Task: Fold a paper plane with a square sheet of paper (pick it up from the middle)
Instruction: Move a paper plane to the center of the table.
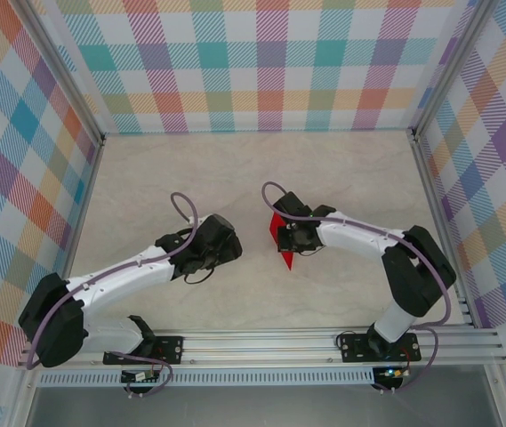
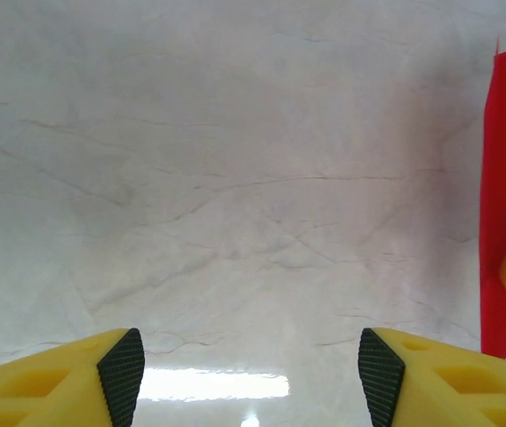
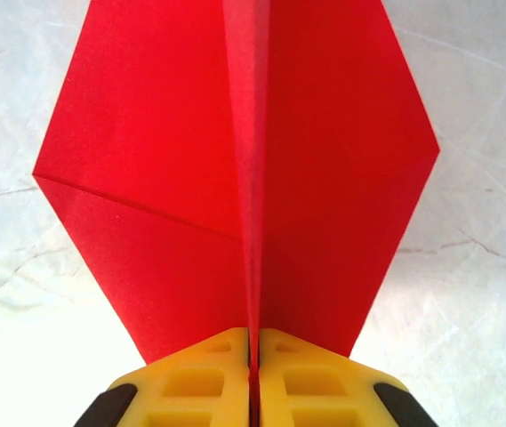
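Right gripper, its yellow jaws pressed together, pinches the red paper plane by its centre ridge, likely to keep that fold tight over the table, while the left gripper hangs spread and empty nearby.

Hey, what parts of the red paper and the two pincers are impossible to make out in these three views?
Top external: the red paper is tiny and partly under the right pincer; its folds are unreadable.
Left wrist: beyond the open left pincer, the paper runs off the right edge.
Right wrist: the paper's upper tip is cut by the top edge; the yellow fingers hide its bottom.
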You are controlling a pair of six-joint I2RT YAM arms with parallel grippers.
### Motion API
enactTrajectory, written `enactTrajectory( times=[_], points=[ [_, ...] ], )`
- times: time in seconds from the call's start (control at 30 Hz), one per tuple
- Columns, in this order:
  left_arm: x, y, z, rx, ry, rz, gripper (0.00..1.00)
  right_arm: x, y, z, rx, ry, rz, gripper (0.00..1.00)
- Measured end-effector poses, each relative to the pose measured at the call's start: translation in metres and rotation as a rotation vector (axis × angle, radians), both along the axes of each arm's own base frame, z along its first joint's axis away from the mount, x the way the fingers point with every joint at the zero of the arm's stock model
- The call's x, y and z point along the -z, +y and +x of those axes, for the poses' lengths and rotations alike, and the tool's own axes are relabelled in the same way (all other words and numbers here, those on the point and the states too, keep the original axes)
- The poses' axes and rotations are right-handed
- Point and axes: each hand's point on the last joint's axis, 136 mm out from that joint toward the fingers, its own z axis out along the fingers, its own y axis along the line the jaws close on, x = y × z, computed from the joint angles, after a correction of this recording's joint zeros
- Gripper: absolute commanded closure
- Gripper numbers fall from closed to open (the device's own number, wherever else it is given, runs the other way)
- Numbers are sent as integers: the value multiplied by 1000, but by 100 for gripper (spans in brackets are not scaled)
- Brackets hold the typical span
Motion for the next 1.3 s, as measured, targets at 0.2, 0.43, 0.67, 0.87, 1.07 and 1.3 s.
enactTrajectory(
  times=[0.2, 0.43, 0.67, 0.87, 1.07, 1.3],
  points=[
    [6, 16, -5, -36, 6, -4, 28, 11, 7, 12, 4, 21, -38, 90],
    [11, 24, -4, -58, 15, 0, 28, 26, 12, 18, 4, 48, -62, 87],
    [12, 25, -4, -61, 21, -6, 27, 39, 11, 15, 12, 76, -78, 79],
    [12, 24, -5, -54, 29, -13, 27, 38, 12, 16, 18, 73, -73, 75],
    [12, 24, -5, -55, 30, -15, 27, 37, 11, 16, 19, 78, -78, 81],
    [13, 24, -5, -55, 31, -13, 26, 14, 21, 34, 25, 38, -53, 85]
  ],
)
